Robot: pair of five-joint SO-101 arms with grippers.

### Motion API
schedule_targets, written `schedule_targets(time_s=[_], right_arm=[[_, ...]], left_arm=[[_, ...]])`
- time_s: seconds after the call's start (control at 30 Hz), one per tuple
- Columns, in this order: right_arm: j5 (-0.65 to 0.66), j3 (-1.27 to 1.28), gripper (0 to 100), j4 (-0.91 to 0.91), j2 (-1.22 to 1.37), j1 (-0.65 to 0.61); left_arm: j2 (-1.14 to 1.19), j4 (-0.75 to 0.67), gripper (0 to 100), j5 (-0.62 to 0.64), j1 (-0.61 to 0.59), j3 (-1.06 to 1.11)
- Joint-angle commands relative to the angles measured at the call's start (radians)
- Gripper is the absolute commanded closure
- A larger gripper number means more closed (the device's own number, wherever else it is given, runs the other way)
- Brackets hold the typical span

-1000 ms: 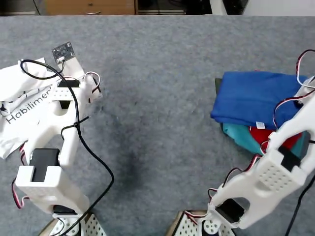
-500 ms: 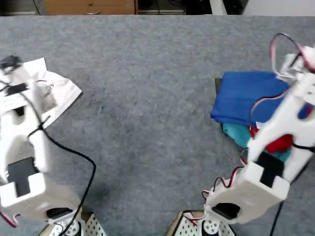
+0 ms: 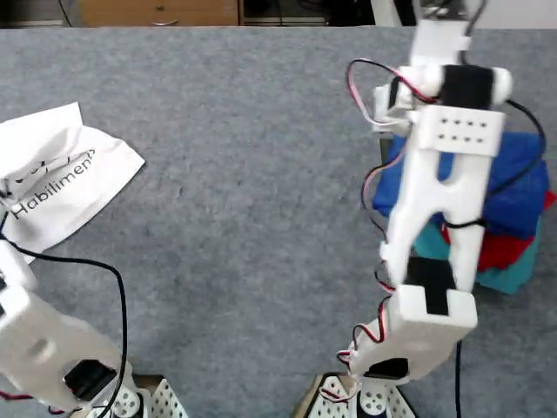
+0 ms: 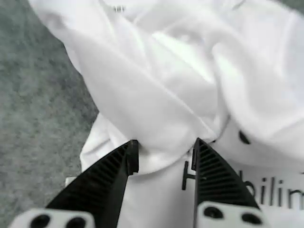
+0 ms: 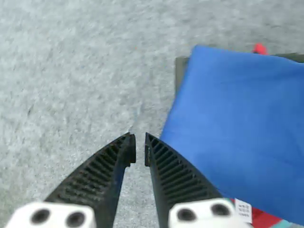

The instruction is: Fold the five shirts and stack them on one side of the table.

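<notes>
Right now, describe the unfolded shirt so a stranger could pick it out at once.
On the grey table, go to the side of the left arm, away from the stack of folded coloured shirts. The white shirt lies there crumpled, with dark lettering: the only white, unfolded one.

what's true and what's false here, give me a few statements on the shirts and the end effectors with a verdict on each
1. The blue shirt lies on top of the stack at the table's right side. True.
2. The white shirt sits folded on that stack. False: it lies crumpled at the left of the table, apart from the stack.
3. The right end effector holds the blue shirt. False: it holds nothing and is over bare table beside the blue shirt's edge.
4. A red shirt lies under the blue one. True.
5. The left end effector is at the white shirt. True.
</notes>
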Motion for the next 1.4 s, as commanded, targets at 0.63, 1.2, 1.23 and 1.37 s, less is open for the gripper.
schedule_targets(time_s=[0.63, 1.2, 1.23, 1.37], right_arm=[[0.005, 0.001, 95.2, 0.014, 0.013, -0.033], [0.008, -0.001, 94.7, -0.157, 0.085, -0.341], [0.008, -0.001, 94.7, -0.161, 0.102, -0.357], [0.008, -0.007, 94.7, -0.17, 0.166, -0.398]], left_arm=[[0.151, 0.957, 98, -0.213, -0.015, -0.747], [-1.237, 0.657, 98, -0.42, 0.089, 0.589], [-1.356, 0.657, 98, -0.417, 0.11, 0.628], [-1.742, 0.709, 98, -0.313, 0.209, 0.709]])
